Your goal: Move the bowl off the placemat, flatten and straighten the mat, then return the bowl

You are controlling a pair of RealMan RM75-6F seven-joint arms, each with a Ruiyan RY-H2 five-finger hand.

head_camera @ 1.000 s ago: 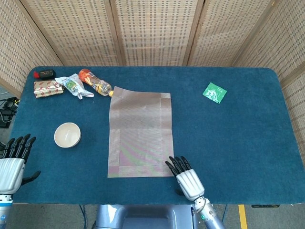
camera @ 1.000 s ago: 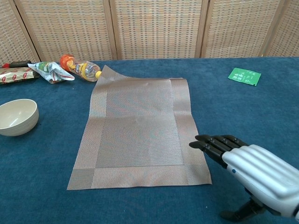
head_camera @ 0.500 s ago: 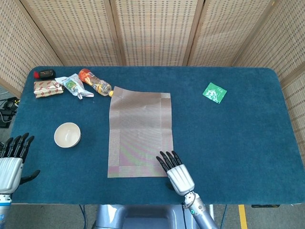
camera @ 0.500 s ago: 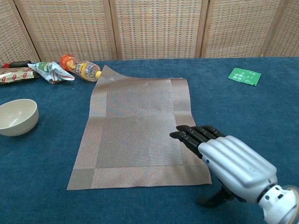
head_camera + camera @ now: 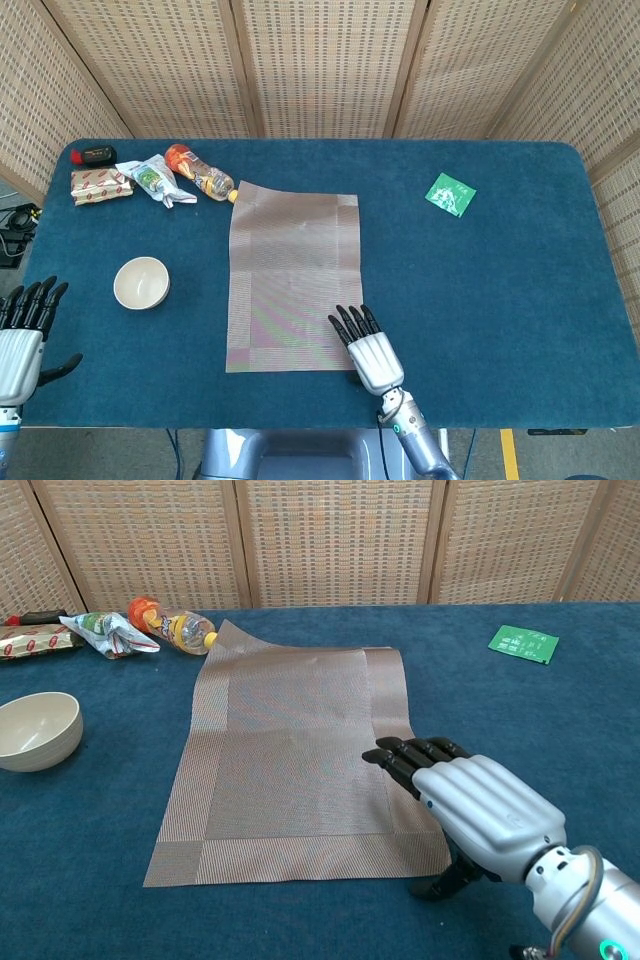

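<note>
A: Which step is the robot on?

B: The flattening, by the look of it. The bowl point(image 5: 141, 283) sits on the bare desk point(image 5: 500, 290), well to the left of the mat point(image 5: 293, 275), so the first step looks done. The right hand point(image 5: 366, 350) is palm-down over the mat's near right corner, fingers point(image 5: 405, 755) stretched out side by side and holding nothing.

A: And the left hand?

B: The left hand point(image 5: 22, 332) is at the near left edge of the desk, fingers apart and empty, clear of the bowl.

A: How does the mat lie?

B: Its long axis runs from the robot's side towards the far screens, only slightly off square. The far left corner lifts a little, close to the small bottle point(image 5: 198, 173); whether they touch cannot be told.

A: So what does the next move need?

B: Probably a flat press and a smooth sweep away from the robot along that long axis, then attention to the raised far corner. After that the bowl goes back onto the mat.

A: Anything in the way?

B: The snack packets point(image 5: 125, 178) lie beside the bottle, the green packet point(image 5: 451, 193) far right; neither is on the mat.
</note>
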